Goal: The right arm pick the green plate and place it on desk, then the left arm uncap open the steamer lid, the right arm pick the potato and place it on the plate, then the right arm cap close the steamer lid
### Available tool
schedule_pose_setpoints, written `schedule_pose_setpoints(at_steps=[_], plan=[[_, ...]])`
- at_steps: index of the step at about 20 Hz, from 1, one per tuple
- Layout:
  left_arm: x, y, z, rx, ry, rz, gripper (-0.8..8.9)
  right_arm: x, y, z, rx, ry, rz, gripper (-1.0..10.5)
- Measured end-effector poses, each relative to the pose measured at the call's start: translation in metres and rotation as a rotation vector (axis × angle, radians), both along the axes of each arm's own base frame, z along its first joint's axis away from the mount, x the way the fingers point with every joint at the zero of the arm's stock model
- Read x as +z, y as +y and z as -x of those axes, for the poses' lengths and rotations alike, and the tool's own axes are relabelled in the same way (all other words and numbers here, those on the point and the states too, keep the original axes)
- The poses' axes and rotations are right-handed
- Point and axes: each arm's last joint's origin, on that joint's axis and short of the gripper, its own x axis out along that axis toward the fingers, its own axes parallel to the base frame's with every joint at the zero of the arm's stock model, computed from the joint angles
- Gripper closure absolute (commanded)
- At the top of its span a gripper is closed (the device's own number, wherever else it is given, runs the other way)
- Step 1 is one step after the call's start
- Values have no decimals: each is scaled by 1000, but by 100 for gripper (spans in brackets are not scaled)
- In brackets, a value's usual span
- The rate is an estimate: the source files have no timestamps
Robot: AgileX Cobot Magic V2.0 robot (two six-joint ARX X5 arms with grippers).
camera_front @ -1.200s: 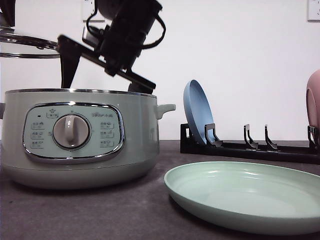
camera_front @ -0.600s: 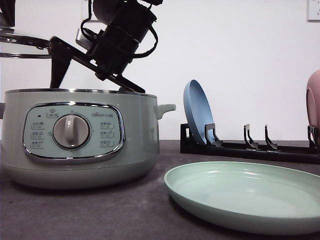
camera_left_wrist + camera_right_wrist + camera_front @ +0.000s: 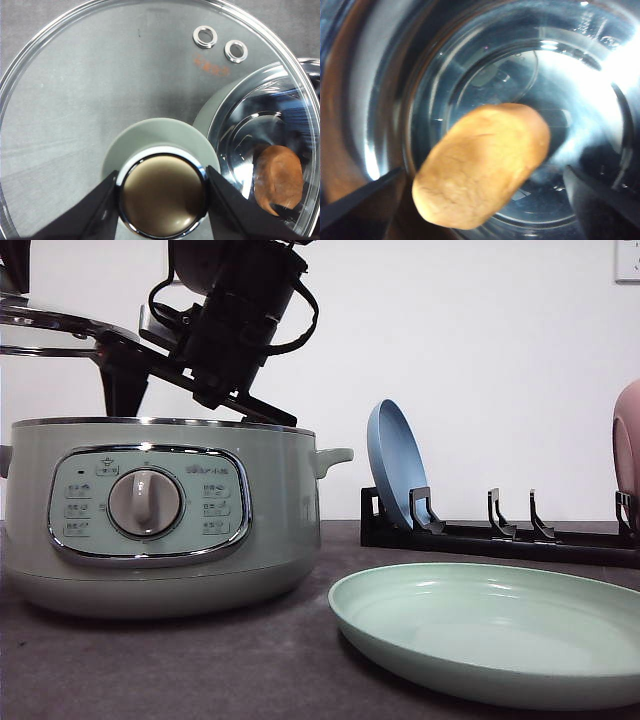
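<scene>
The steamer lid (image 3: 50, 325) hangs in the air above the pot's left side. My left gripper (image 3: 162, 200) is shut on its pale green knob (image 3: 162, 137), seen over the clear glass (image 3: 100, 75). The potato (image 3: 480, 165) lies on the bottom of the steel pot and also shows through the lid (image 3: 279, 177). My right gripper (image 3: 195, 408) is open, tilted, with its jaws at the pot's rim. In the right wrist view the right gripper (image 3: 482, 172) stands above the potato, one jaw on each side, apart from it. The green plate (image 3: 490, 630) lies flat on the desk (image 3: 200, 670) at front right.
The pale green steamer pot (image 3: 280, 510) with a dial panel stands at the left. A black dish rack (image 3: 500, 535) stands behind the green plate, with a blue plate (image 3: 395, 465) upright in it and a pink plate (image 3: 628, 450) at the right edge.
My right gripper has moved slightly down toward the pot's opening. The lid stays held up at the left, its tilt unchanged.
</scene>
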Motion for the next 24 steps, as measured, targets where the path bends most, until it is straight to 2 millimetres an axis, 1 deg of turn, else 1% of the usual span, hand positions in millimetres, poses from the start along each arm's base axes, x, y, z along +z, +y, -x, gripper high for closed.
schedule_pose_setpoints(at_steps=[3,11,15,16,20,21,22,24], plan=[[0,0,0,0,0,0,804,0,1,1,1,-8,4,524],[0,0,0,0,0,1,804,0,4,0,-4,-12,-11,523],[0,0,0,-1,0,1,804,-19,12,0,-10,15,2,529],[0,0,0,-1,0,1,804,-21,13,-1,-12,20,6,565],[0,0,0,-1,0,1,804,-21,14,-2,-14,11,-6,818],[0,0,0,-1,0,1,804,-21,14,-2,-14,11,-6,864],[0,0,0,0,0,1,804,-20,14,-2,-14,11,-7,884],[0,0,0,-1,0,1,804,-18,12,-2,-15,7,-6,887]])
